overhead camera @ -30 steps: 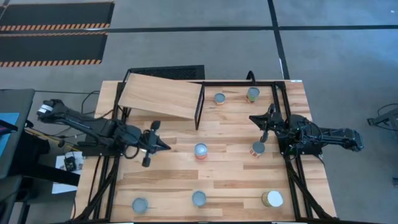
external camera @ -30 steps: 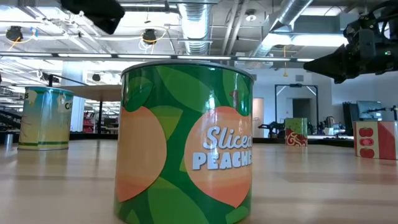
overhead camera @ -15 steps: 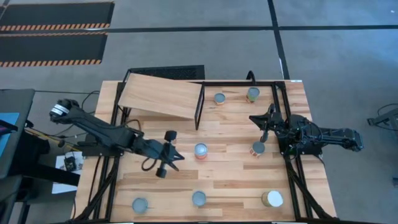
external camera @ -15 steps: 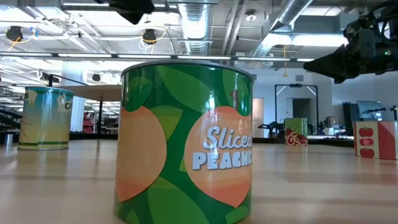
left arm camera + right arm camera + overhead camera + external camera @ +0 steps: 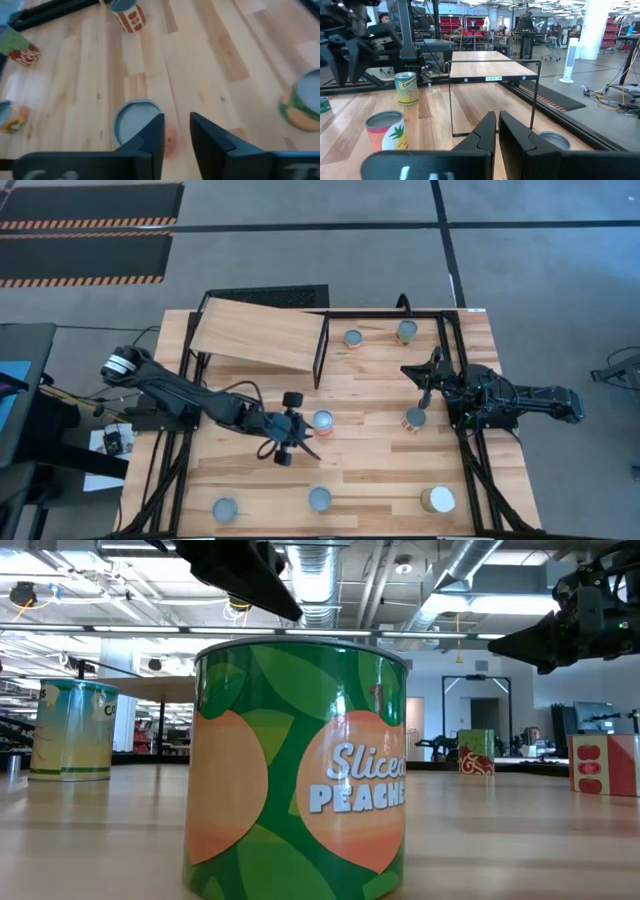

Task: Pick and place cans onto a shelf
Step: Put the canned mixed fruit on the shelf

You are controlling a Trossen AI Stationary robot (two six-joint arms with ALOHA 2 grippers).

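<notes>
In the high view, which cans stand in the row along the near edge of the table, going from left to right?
Grey-topped can → grey-topped can with green label, the sliced peaches can → wider cream-topped can.

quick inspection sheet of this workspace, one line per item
surface: planked wooden tabletop, bare between items
job's things: seven cans upright on the tabletop, among them a red-labelled can mid-table and a peaches can closest to the low view; the shelf holds nothing
clutter: nothing seen
claws: left claw beside the red-labelled can, narrow gap between its fingers, holding nothing; right claw at the right side, fingers closed, empty
cables: loose cables off the table's left edge
surroundings: grey floor, striped mats
</notes>
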